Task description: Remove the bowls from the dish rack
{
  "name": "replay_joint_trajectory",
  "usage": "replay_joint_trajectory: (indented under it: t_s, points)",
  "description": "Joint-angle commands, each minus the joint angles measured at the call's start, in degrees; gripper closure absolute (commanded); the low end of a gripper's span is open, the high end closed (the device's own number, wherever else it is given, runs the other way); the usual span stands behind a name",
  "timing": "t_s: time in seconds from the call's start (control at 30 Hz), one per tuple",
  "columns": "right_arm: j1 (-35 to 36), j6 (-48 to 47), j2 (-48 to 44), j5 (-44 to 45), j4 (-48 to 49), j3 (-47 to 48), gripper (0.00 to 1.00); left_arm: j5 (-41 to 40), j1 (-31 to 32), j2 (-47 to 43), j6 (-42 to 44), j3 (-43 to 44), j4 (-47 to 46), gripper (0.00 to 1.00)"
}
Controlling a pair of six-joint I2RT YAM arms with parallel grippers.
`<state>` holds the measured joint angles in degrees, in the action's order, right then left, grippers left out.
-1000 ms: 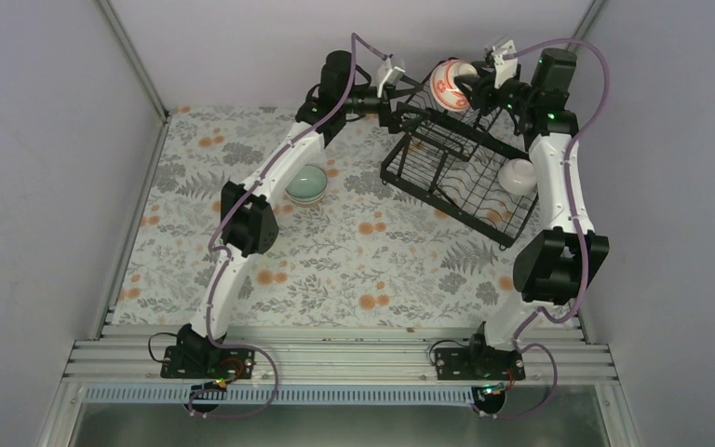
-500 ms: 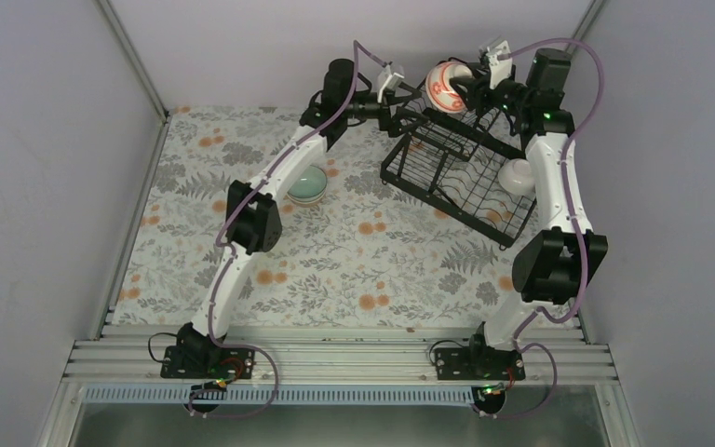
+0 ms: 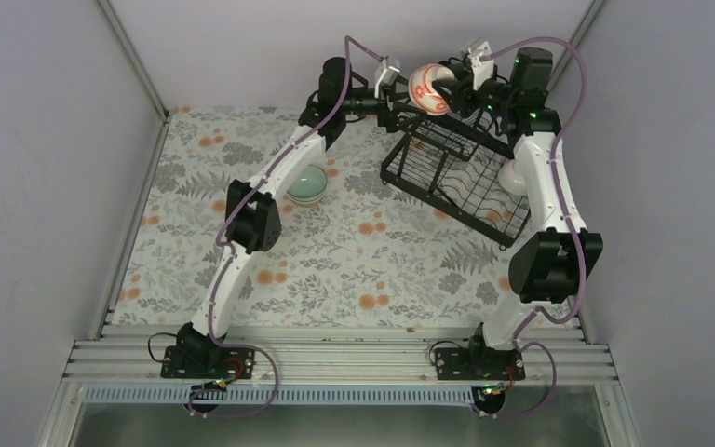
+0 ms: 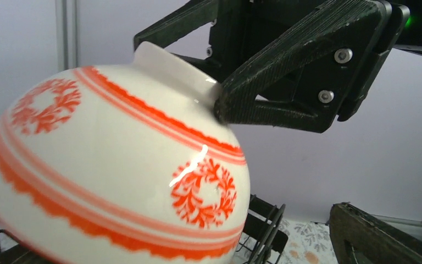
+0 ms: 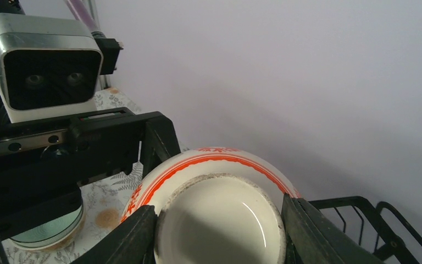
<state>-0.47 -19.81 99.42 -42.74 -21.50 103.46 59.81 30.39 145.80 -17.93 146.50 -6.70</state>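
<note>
The right hand (image 5: 220,234) is clenched on the foot ring of the white bowl with red-orange pattern (image 4: 115,181), holding it tilted in the air above the far end of the dish rack (image 3: 456,182). The left hand (image 3: 397,91) is fully released just beside this bowl, grasping nothing. The pale mint-green bowl (image 3: 306,184) rests on the worktop (image 3: 363,270).

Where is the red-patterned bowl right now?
Top view, far side: the red-patterned bowl is held in the right gripper above the far-left corner of the dish rack, beside the open left gripper.
</note>
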Motion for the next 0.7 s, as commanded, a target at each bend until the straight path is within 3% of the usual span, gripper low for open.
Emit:
replay_joint_trajectory:
  t_s: [0.0, 0.3, 0.67]
  points:
    - [1.7, -0.04, -0.79, 0.1, 3.34, 0.59, 0.61, 3.55, 0.36, -0.98, -3.82, -0.73, -4.37, 0.0]
    - [2.44, -0.89, -0.27, 1.23, 3.59, -0.56, 0.6, 2.78, 0.72, -2.36, -5.28, -1.02, -5.36, 0.0]
    - [2.5, -2.13, -0.79, 1.75, 3.48, -3.39, 0.59, 1.36, 0.81, -3.96, -1.17, 0.64, -1.43, 0.21]
